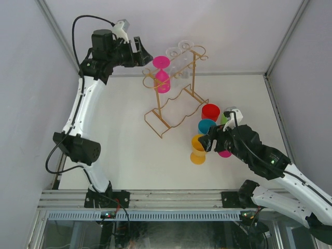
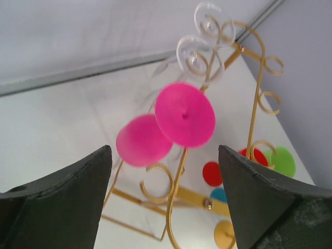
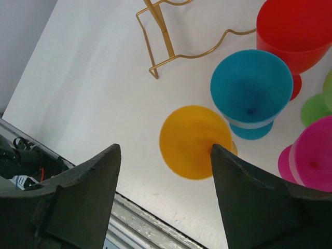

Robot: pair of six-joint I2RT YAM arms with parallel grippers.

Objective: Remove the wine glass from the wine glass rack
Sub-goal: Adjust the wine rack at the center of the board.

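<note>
the wine glass rack (image 1: 192, 78) stands at the middle rear of the table (image 1: 119, 135). the pink wine glass (image 1: 162, 75) hangs at the left end of the rack's top rail. its long axis is vertical, with the foot up and the bowl mouth down. two clear glasses (image 1: 179, 52) hang inverted further back. the left gripper (image 1: 142, 56) is level with and just beside the pink foot, jaws wide apart, gripping nothing. the right gripper (image 3: 166, 153) is above an upright yellow glass (image 1: 198, 149) on the table, jaws apart, not clamped.
</note>
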